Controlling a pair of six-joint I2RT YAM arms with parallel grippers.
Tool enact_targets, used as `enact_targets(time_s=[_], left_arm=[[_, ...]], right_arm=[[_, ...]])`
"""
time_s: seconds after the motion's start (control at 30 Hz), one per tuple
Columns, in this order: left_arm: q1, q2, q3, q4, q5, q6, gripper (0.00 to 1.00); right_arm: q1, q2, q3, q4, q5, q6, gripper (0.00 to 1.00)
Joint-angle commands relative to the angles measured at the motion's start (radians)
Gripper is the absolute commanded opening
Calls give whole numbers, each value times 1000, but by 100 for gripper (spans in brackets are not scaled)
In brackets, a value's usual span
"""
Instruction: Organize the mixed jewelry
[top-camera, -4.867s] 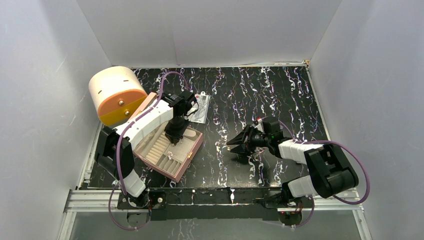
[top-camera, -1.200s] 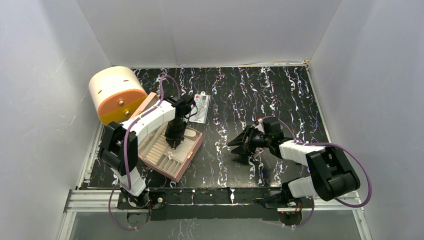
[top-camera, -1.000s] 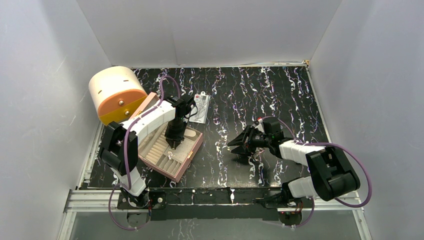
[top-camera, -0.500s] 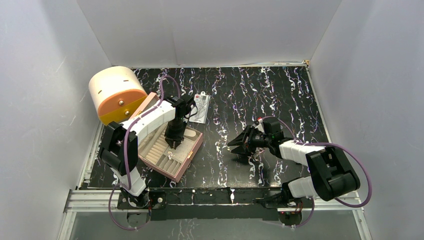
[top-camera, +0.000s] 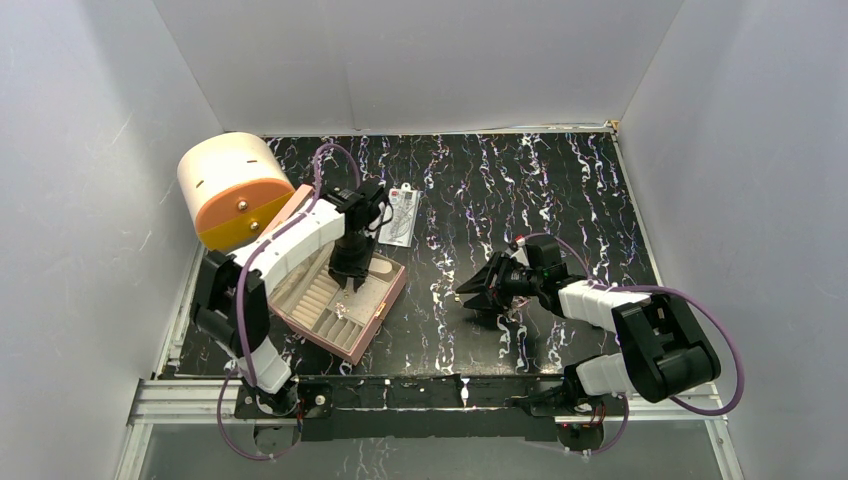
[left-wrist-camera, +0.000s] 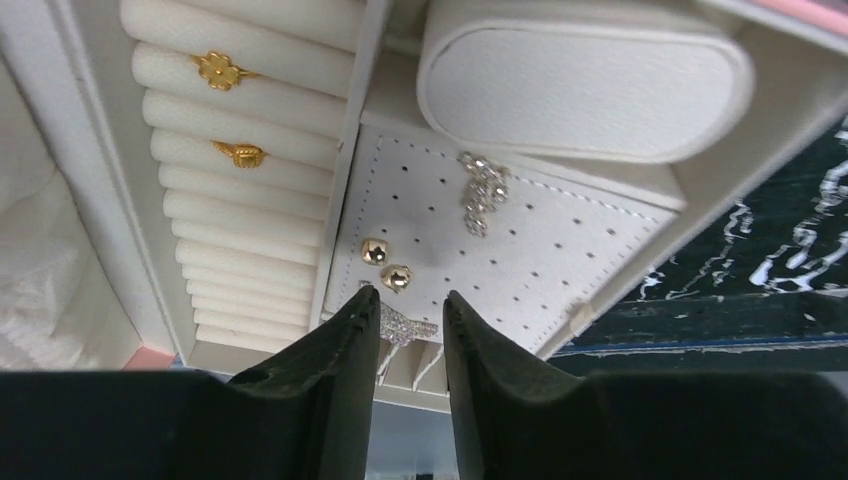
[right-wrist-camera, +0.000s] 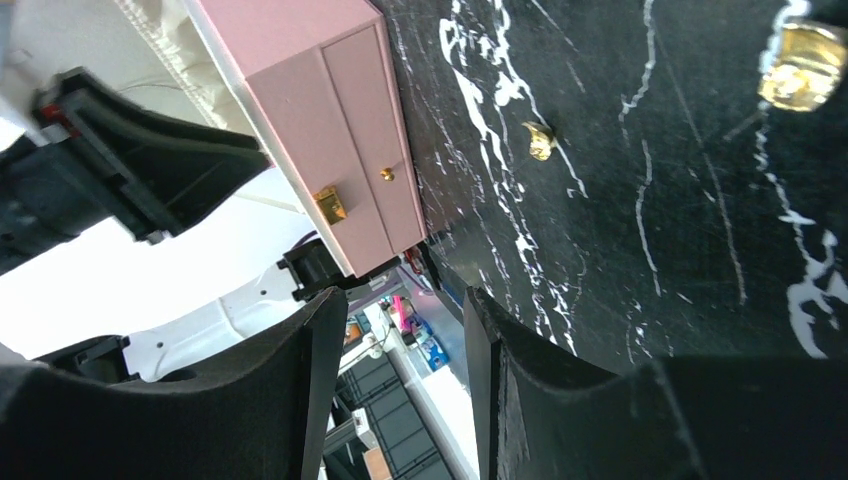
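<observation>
Gold studs (left-wrist-camera: 376, 251) on perforated cream pad (left-wrist-camera: 560, 250), left pincer (left-wrist-camera: 410, 298) narrowly spread, right pincer (right-wrist-camera: 405, 296) wide

Two gold rings (left-wrist-camera: 215, 70), two round studs (left-wrist-camera: 375, 251), two chain pieces (left-wrist-camera: 483, 190), two loose gold bits (right-wrist-camera: 540, 140)

The left gripper (left-wrist-camera: 410, 298) hides one end of a silvery chain piece (left-wrist-camera: 408, 325). A gold piece (right-wrist-camera: 806, 62) at the right wrist view's edge is blurred and cut off. From above, contents of the pink box (top-camera: 385, 305) are too small to tell
</observation>
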Motion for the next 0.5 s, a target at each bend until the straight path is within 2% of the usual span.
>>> enact_targets(time_s=[0.0, 0.23, 0.37, 0.47], left_arm=[[3, -149, 52, 15, 33, 35, 30], [3, -363, -31, 175, 66, 66, 32], [3, -561, -158, 356, 83, 75, 33], [3, -726, -272, 531, 88, 36, 38]], right_arm=[[-4, -38, 42, -86, 30, -82, 56], [-4, -114, 135, -270, 175, -244, 59], [-5, -190, 177, -373, 299, -321, 60], [-5, -239, 216, -442, 385, -376, 61]])
